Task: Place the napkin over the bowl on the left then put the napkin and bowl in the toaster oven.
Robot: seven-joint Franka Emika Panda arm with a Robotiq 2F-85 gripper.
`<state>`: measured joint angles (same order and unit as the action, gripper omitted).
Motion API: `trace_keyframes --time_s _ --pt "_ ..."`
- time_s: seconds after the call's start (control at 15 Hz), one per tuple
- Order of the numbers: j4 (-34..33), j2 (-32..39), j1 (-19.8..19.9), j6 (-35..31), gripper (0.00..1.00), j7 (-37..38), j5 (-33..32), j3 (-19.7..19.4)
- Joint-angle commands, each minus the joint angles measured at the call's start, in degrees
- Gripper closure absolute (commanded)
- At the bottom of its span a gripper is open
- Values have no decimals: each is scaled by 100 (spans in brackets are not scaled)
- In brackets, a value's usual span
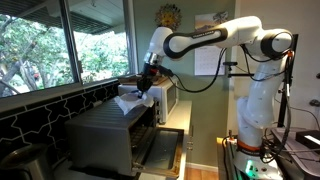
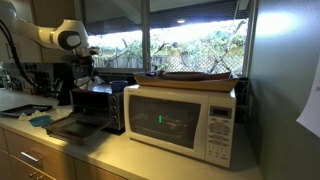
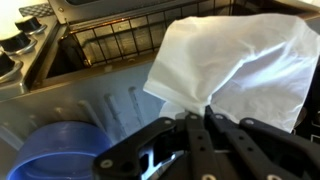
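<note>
My black gripper grasps the crumpled white napkin; the round blue plastic bowl lies lower left of it.

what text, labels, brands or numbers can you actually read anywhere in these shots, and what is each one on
Nothing is legible in any view.
The markings on the control panel of the microwave are too small to read.
The green glow on its door is blurred, with no digits.
The wall sheets are too blurred to read.
The paper at the frame edge shows no readable print.
The napkin is plain white.
</note>
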<state>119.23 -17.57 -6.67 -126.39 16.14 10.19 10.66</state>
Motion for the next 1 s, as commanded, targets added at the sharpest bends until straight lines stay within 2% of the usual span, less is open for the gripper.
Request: trace_keyframes --time_s 0.0,0.33,0.53,0.93 --pt "635 -611 -91 164 99 103 138 -20" --pt "1457 -1238 -354 241 99 -165 757 -130" --pt "1851 -1543 -554 467 99 -612 1201 -283" --pt "2342 -1642 -410 316 99 -290 1417 -210"
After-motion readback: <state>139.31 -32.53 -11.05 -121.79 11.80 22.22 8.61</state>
